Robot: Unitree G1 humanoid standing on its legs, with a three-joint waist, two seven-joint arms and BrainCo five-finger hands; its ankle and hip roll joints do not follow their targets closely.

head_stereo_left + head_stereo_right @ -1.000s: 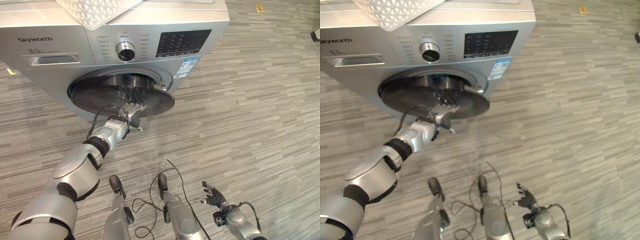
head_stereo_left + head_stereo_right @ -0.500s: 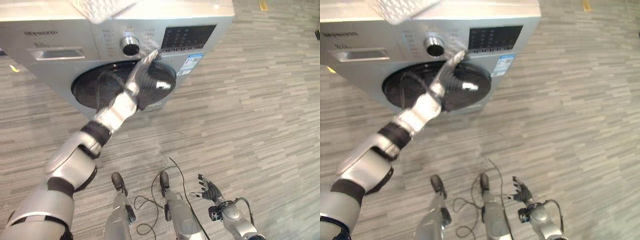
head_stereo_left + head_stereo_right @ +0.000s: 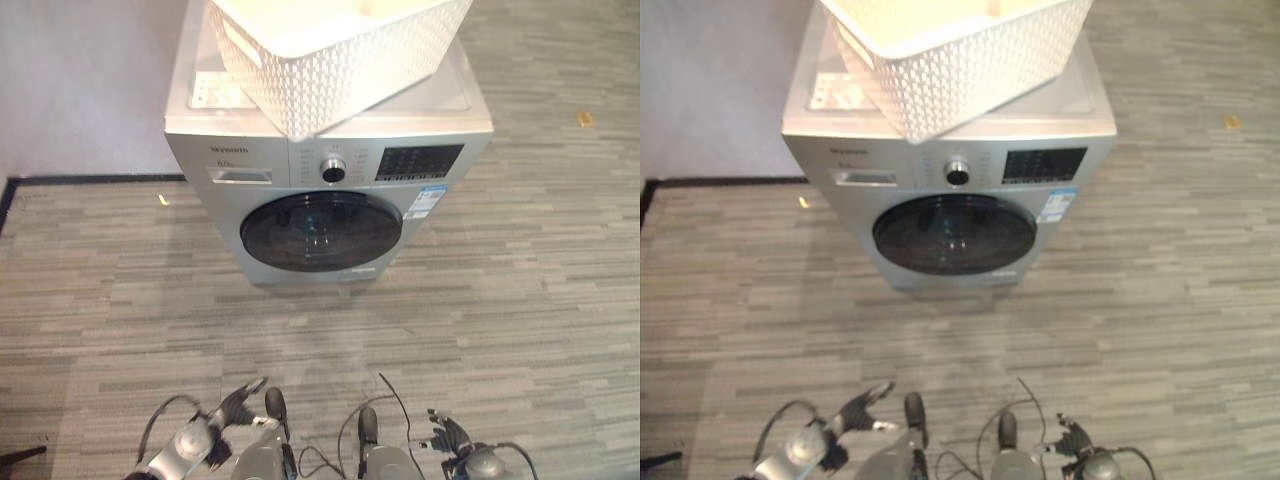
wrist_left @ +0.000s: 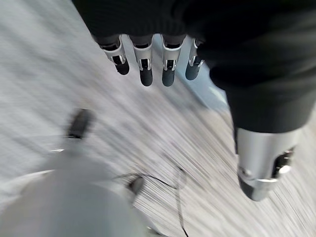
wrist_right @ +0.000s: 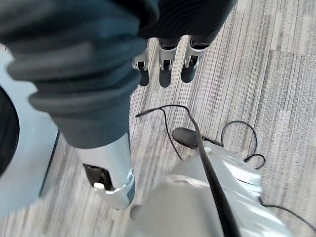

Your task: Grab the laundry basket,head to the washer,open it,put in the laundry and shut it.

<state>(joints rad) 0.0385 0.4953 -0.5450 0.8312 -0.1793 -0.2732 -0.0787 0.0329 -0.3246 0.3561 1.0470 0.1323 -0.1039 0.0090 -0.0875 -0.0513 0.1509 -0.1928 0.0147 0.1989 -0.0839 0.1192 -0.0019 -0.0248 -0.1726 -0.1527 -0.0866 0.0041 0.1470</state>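
Two head views give the whole scene. In the left eye view the silver front-loading washer [image 3: 330, 190] stands against the grey wall with its round dark glass door [image 3: 320, 231] flush against the front panel, so the drum looks sealed. The white perforated plastic laundry basket [image 3: 335, 50] sits on the washer's lid, tilted a little over the front edge, parked there to free both hands. No laundry shows in it, though its floor is hidden, so I cannot be certain it is empty.

The right eye view shows the same layout above the striped grey carpet floor [image 3: 1160, 260].

In the left wrist view the left hand [image 4: 148, 66] hangs low with relaxed, straight fingers, holding nothing.

In the right wrist view the right hand [image 5: 165, 61] is likewise slack and empty.

The task appears finished.
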